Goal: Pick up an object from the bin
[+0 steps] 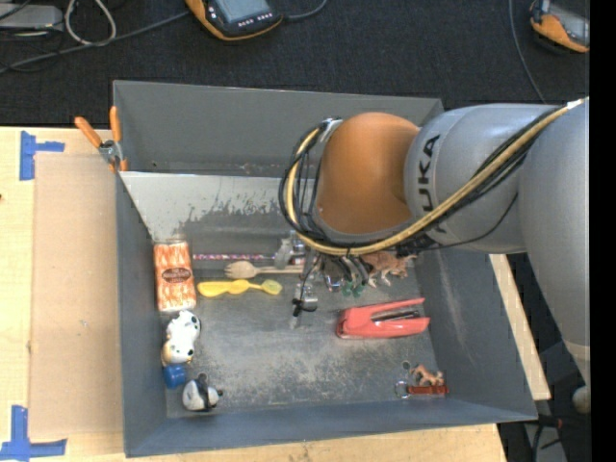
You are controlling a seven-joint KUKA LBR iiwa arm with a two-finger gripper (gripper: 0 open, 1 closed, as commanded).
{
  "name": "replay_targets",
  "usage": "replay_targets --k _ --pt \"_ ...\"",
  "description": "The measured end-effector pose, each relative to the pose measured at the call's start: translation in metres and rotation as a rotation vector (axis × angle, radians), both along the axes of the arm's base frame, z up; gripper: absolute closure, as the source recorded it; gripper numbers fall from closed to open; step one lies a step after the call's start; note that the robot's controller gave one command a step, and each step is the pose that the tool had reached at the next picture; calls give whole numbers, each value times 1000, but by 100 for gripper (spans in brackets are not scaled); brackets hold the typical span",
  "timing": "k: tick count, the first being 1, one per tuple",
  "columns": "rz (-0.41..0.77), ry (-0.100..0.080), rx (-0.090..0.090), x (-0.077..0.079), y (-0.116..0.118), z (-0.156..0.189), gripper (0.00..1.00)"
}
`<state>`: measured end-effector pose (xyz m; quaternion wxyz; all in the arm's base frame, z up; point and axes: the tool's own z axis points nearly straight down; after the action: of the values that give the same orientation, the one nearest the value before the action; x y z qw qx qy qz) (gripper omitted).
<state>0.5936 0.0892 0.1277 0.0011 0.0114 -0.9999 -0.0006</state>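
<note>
Grey bin [135,258] holding a red stapler [382,321], yellow spoon [236,288], orange-and-white striped packet [174,276], and black-and-white toy [199,394].

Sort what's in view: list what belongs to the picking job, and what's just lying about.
Job: gripper, down in the grey bin; nearest it, yellow spoon and red stapler.
Lying about: orange striped packet, tan spoon, white toy figure, black-and-white toy, small brown thing at lower right, handheld controller outside the bin.
</note>
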Motion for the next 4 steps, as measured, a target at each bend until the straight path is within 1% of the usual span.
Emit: replay_targets --k 1,2,3,4 --pt "120 -3 -1 -3 -34 1 0" --pt "-89 4 -1 -8 -92 -9 0" --pt "-26 -1 0 -3 -118 16 0" --pt "-49 2 -1 -23 -164 -33 0"
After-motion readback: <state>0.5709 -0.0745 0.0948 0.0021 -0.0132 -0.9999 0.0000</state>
